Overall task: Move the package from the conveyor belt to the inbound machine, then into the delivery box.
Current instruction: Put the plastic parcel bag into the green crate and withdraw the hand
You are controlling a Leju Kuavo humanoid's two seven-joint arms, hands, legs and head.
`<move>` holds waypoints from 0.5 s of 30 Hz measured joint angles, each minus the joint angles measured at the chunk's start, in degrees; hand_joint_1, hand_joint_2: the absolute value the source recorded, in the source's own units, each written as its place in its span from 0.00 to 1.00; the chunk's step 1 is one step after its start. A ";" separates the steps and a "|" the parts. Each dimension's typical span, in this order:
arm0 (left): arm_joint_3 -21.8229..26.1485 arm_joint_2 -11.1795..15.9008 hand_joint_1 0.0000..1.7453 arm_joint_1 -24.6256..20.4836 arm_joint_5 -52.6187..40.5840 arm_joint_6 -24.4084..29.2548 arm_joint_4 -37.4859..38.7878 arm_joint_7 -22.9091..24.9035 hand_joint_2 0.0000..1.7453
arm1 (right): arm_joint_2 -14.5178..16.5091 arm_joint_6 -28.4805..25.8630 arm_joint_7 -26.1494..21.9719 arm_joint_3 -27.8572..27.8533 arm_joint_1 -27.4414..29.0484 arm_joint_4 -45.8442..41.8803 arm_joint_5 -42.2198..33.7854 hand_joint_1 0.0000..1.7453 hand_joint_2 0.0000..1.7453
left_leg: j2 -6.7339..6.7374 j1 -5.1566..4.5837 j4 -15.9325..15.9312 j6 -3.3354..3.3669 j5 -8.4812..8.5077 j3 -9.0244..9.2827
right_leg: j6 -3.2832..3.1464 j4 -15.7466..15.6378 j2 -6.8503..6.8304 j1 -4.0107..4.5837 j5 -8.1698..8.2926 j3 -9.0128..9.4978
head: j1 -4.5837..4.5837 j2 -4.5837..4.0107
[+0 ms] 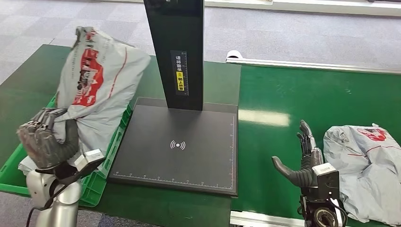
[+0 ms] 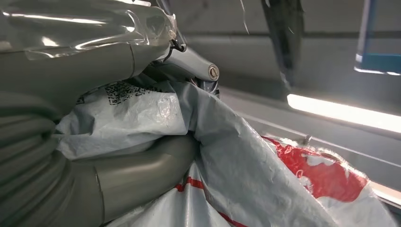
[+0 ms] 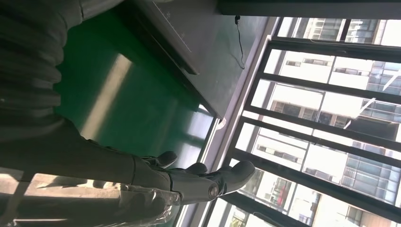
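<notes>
A grey plastic mailer package point(image 1: 97, 90) with red print is held tilted over the green delivery box point(image 1: 97, 182) at the left. My left hand point(image 1: 47, 139) grips its lower edge; the left wrist view has the thumb and fingers closed around the crumpled bag point(image 2: 227, 156). A second grey package point(image 1: 366, 168) lies on the green conveyor belt point(image 1: 321, 99) at the right. My right hand point(image 1: 305, 158) is beside it on its left, fingers spread and holding nothing; its fingers point(image 3: 208, 182) also appear above the belt in the right wrist view. The black inbound machine point(image 1: 177, 144) sits between them with a bare platform.
The machine's black upright column point(image 1: 175, 47) rises from the back of its platform. A white belt rail point(image 1: 312, 64) runs along the far side of the conveyor. Grey carpet floor lies beyond the table.
</notes>
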 joint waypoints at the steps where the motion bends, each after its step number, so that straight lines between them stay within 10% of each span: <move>1: 2.60 0.02 1.00 0.15 -0.95 0.03 -0.59 -0.10 1.00 | -0.01 0.01 0.11 -0.29 0.52 -0.60 0.02 0.00 1.00 | 0.01 0.00 0.00 0.00 0.00 0.01 | 0.00 0.00 0.01 0.00 0.00 -0.01 | -0.01 -0.01; 15: 16.78 0.08 1.00 1.24 -3.84 0.12 -3.15 0.49 1.00 | 0.01 0.07 0.57 -1.79 2.81 -4.10 0.07 0.00 1.00 | 0.01 -0.01 0.00 0.00 0.00 0.01 | 0.00 0.00 0.01 -0.01 0.00 -0.02 | 0.00 -0.01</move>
